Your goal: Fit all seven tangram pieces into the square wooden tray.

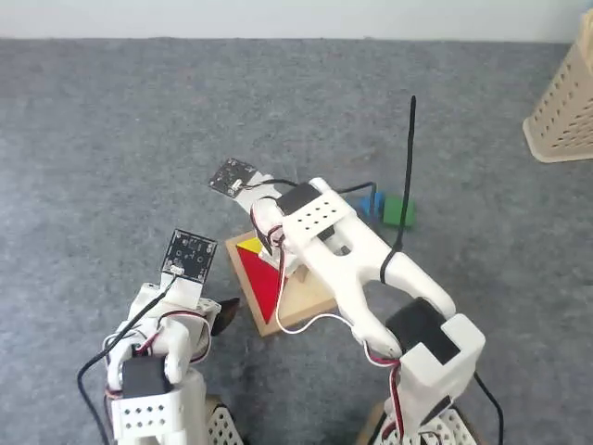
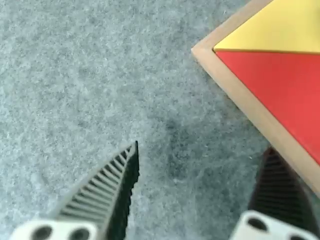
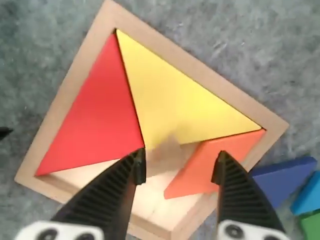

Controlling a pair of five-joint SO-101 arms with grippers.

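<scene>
Over on the left, the left arm (image 1: 153,366) holds its jaws spread and empty above the grey table (image 2: 75,75), just off one corner of the wooden tray (image 2: 240,95). Inside the tray a red triangle (image 3: 90,125) and a yellow triangle (image 3: 175,100) lie edge to edge, with an orange piece (image 3: 205,165) set against the yellow one. The right arm (image 1: 343,241) hovers over the tray, jaws spread and holding nothing, the orange piece partly between them. A blue piece (image 3: 280,175) and a green piece (image 3: 312,227) lie loose just outside the tray on the right arm's side, well away from the left arm, so I'd judge them the right arm's to fetch.
</scene>
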